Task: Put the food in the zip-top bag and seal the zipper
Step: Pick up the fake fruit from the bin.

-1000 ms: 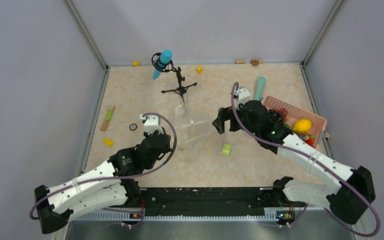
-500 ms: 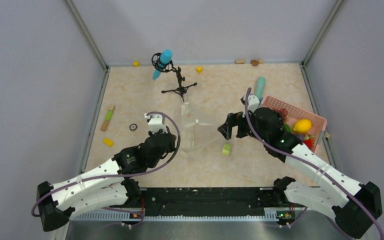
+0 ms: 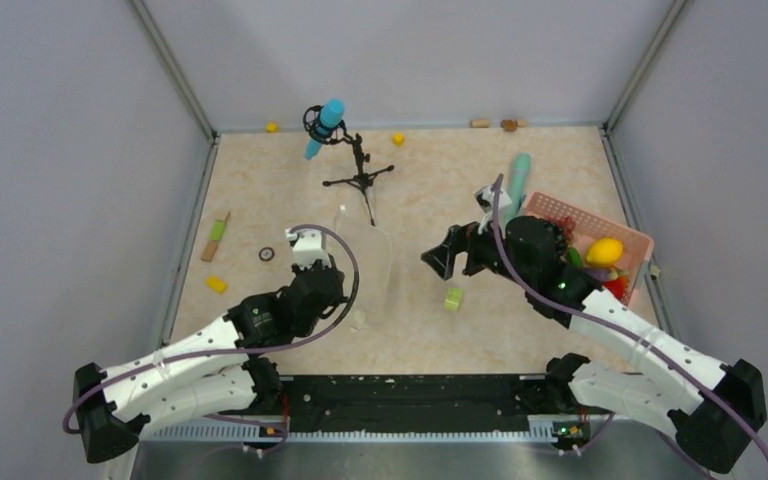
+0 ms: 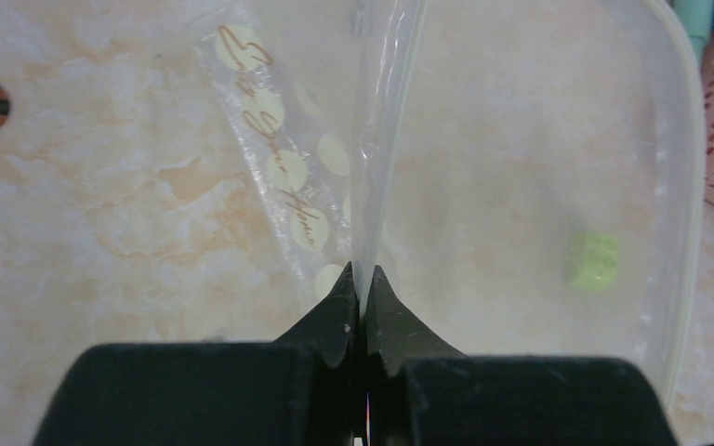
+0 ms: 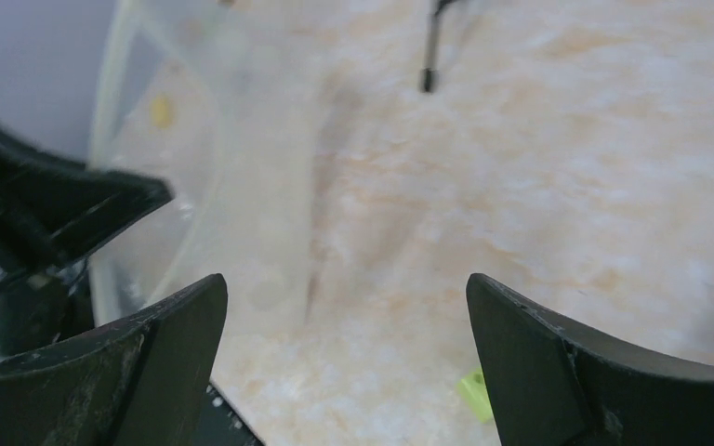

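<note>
Clear polka-dot plastic zip-top bag (image 3: 368, 262) mid-table, long axis running near-to-far, far end pointing toward black tripod stand (image 3: 360, 180). Left gripper (image 4: 364, 283) pinched tight on bag's near edge. Right gripper (image 5: 346, 293) spread wide, holding nothing, just right of bag.

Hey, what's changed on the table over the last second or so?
The right gripper let go of the zip-top bag and is now open and empty. The bag, earlier stretched between both arms, has swung back toward the left gripper, which stays shut on its edge. The food in the pink basket and the lime-green cube have not moved.
</note>
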`<state>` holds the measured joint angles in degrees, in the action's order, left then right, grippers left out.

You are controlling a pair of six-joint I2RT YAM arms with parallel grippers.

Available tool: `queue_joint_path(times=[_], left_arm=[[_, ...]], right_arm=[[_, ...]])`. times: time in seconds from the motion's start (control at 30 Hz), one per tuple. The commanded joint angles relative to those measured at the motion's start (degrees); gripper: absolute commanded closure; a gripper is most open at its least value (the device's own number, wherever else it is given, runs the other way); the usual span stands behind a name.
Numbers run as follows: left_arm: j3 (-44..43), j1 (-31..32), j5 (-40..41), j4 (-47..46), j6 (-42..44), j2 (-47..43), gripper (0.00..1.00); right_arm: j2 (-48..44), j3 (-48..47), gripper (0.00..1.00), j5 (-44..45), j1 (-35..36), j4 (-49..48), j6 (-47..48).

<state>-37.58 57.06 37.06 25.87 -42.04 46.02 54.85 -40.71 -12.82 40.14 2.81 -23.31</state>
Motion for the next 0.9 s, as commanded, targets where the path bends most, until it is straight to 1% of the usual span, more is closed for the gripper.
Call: queue_joint_path(times=[0.0, 0.07, 0.1, 0.13, 0.2, 0.3, 0.4, 0.47, 0.63, 0.87], left_arm=[[-3.9, -0.4, 9.8, 9.7, -5.1, 1.7, 1.0], [-8.3, -0.3, 12.7, 17.4, -7.8, 4.0, 1.0], [-10.1, -0.3, 13.6, 20.6, -9.0, 5.2, 1.0], [-11.5, -0.3, 14.4, 22.5, -9.7, 6.1, 1.0], [-12.8, -0.3, 14.9, 23.3, -9.6, 7.7, 1.0], [-13.5, -0.3, 12.1, 21.4, -6.3, 9.8, 1.0], [-11.7, -0.3, 5.9, 14.2, 0.3, 10.6, 1.0], [-10.0, -0.3, 2.6, 10.6, 2.6, 10.9, 1.0], [-8.6, -0.3, 1.2, 8.9, 3.0, 12.0, 1.0], [-6.3, -0.3, -3.5, 4.4, 4.9, 10.9, 1.0]], right_arm=[[-4.4, -3.8, 0.01, 29.2, -0.9, 10.8, -5.6], [-4.6, -4.1, 0.01, 32.5, -4.0, 14.9, -7.8], [-4.6, -3.9, 0.01, 32.7, -6.1, 16.2, -8.8], [-4.6, -3.5, 0.01, 32.2, -8.2, 16.9, -9.1], [-4.4, -2.3, 0.01, 31.1, -13.2, 17.3, -9.5], [-2.8, -1.3, 0.01, 29.6, -19.0, 18.4, -9.9], [-0.7, -1.3, 0.01, 27.0, -24.4, 18.7, -9.5], [0.7, -1.3, 0.01, 25.9, -26.7, 18.4, -9.4], [4.2, -0.9, 0.02, 25.5, -29.5, 18.3, -7.3], [8.2, 0.2, 0.03, 24.8, -31.4, 17.5, -6.5]])
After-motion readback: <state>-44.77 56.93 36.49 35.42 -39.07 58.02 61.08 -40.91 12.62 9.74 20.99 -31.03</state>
